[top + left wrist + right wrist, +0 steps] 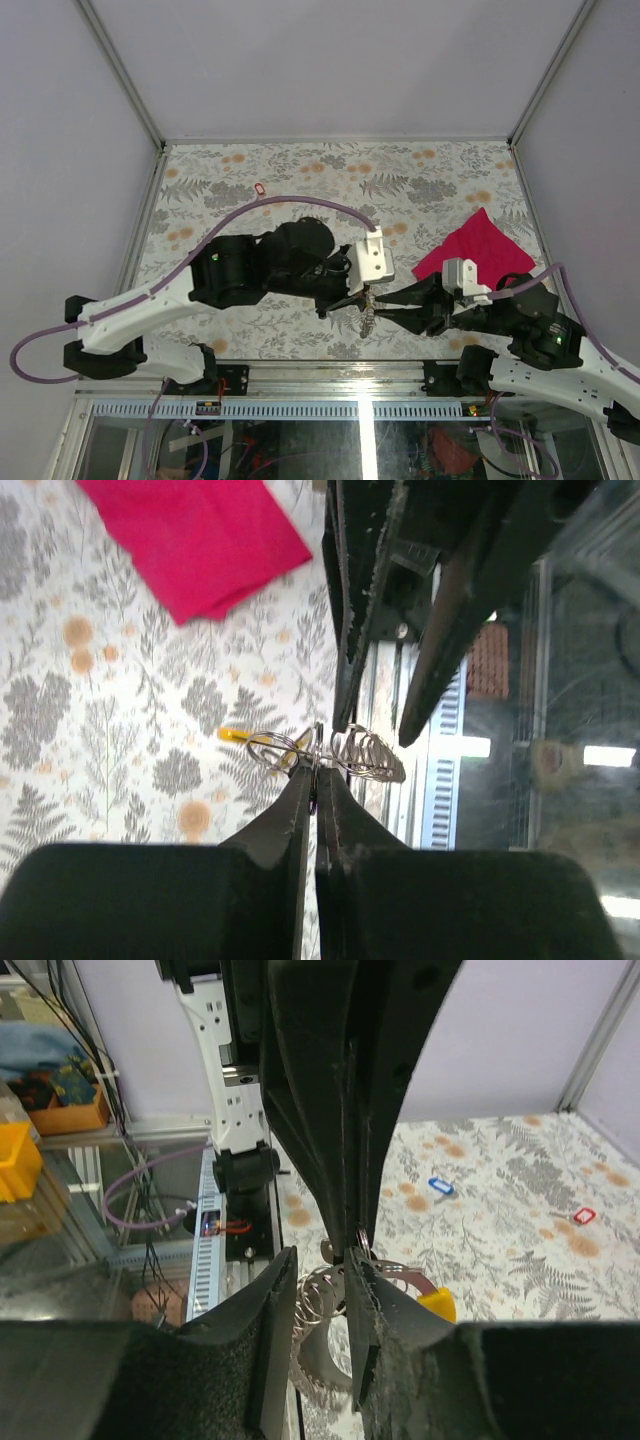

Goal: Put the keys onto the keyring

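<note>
Low in the centre of the top view, both tools meet over the floral surface [200, 205]. The left tool [317, 778] has its fingers pressed together on the wire of the keyring [365, 755], at the middle of the left wrist frame, with its yellow piece [233, 735] to the left. The right tool [322, 1265] has its jaws apart, one on either side of the ring's coils. Whether they touch the ring cannot be told. A blue key [440, 1186] and a red key [584, 1216] lie at the right of the right wrist frame. A magenta cloth [478, 250] lies right of centre in the top view.
</note>
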